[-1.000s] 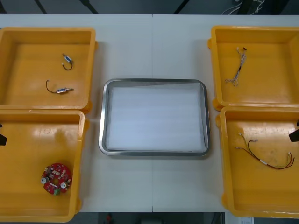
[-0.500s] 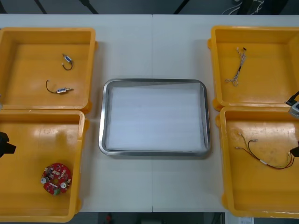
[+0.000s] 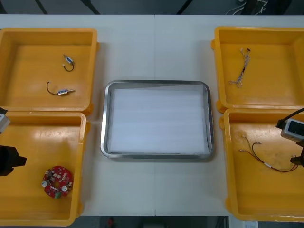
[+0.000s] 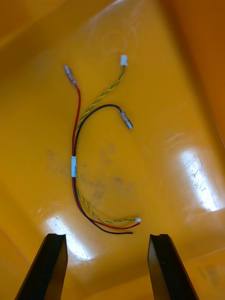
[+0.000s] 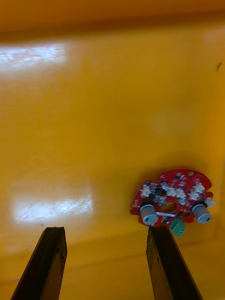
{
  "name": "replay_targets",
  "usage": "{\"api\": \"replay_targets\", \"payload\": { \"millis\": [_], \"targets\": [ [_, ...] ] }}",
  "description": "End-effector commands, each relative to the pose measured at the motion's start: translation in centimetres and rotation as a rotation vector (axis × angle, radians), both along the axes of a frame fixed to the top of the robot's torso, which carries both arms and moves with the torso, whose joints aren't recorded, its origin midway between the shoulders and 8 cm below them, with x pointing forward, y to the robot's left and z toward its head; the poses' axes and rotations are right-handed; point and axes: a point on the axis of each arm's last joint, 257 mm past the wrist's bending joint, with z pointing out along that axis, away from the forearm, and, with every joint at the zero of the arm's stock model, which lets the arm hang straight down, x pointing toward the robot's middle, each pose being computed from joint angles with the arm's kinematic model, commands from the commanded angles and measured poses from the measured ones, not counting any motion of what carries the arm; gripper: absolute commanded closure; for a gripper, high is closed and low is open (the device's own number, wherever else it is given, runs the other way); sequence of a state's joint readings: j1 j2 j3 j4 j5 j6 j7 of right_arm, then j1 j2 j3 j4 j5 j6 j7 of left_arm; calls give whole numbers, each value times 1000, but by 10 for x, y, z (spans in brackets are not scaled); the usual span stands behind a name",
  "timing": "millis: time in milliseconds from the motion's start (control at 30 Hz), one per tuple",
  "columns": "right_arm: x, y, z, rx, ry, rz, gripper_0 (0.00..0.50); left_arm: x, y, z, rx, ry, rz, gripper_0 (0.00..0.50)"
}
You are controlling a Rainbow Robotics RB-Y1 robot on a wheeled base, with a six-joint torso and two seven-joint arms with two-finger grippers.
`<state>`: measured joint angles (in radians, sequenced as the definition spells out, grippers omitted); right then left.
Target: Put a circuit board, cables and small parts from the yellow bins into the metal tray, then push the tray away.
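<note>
— Both grippers have slid in over the near bins since a second ago, when only black tips showed at the table's side edges. Nothing else has shifted.

— Where is the circuit board (image 3: 57,181)?

— Flat on the bottom of the near left bin (image 3: 28,209). The left gripper (image 5: 105,229) hangs over that bin with its fingers spread wide, gripping nothing. The board lies just ahead of one finger, not touching it.

— And the right gripper (image 4: 108,236)?

— Also wide apart and empty, over the near right bin (image 3: 242,199). The red, black and yellow cable (image 4: 74,164) lies loose just ahead of its fingers.

— The far bins?

— Two small metal parts (image 3: 63,91) with black leads lie apart in the far left bin (image 3: 28,42). A pale twisted cable (image 3: 240,70) lies in the far right bin (image 3: 280,90).

— The tray?

— The metal tray (image 3: 105,118) sits between the bins at mid-table, white inside and shiny at the rim.

— The surface, the room?

— The table (image 3: 142,47) is light and matte, with a thin seam (image 3: 155,190) running front to back under the tray. Beyond its far edge the floor (image 3: 142,5) is dark.
</note>
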<state>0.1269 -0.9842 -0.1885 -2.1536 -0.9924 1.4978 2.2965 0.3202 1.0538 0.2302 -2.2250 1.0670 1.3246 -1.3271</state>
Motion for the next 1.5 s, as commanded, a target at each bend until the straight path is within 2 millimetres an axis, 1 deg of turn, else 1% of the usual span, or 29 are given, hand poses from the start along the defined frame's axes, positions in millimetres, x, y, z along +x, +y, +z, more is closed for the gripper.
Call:
{"api": "replay_targets", "payload": {
  "millis": [33,100,133,200,267,300,333,400,433,500,600,800,900,1100,1233,1367,1500],
  "targets": [
    [-4,6,-17,-59,6,62,0,-13,-22,-17,-14,2,-54,0],
    [-3,8,-21,-57,2,68,0,-13,-24,-19,-18,-3,-61,0],
    [-2,10,-29,-50,2,71,0,-13,-28,-23,-19,-13,-77,0],
    [0,12,-37,-38,0,68,0,-12,-31,-26,-9,-22,-106,0],
    [1,14,-48,-21,2,64,0,-13,-28,-31,21,-33,-136,0],
    [1,14,-48,-21,2,64,0,-13,-28,-31,21,-33,-136,0],
    [2,16,-56,-5,3,62,0,-14,-26,-35,39,-37,-145,0],
    [4,16,-60,-2,-3,62,0,-15,-26,-37,45,-39,-150,0],
    [4,14,-67,0,-3,56,0,-17,-28,-41,47,-37,-160,0],
    [5,13,-71,-1,-4,54,0,-18,-29,-43,47,-36,-166,0],
    [4,6,-79,-13,2,41,0,-23,-30,-49,48,-35,-177,0],
    [5,0,-94,-20,0,28,0,-29,-39,-60,56,-35,-230,0],
    [5,0,-96,-26,-3,30,0,-31,-40,-64,71,-33,-252,0],
    [3,0,-99,-31,4,28,0,-33,-28,-69,156,-41,-322,0],
    [2,0,-102,-35,6,26,0,-34,-33,-73,166,-49,-349,0],
    [1,2,-102,-31,8,24,0,-31,-35,-77,200,-78,-384,0],
    [2,5,-104,-23,3,26,0,-28,-41,-84,231,-120,-423,0]
  ]
}}
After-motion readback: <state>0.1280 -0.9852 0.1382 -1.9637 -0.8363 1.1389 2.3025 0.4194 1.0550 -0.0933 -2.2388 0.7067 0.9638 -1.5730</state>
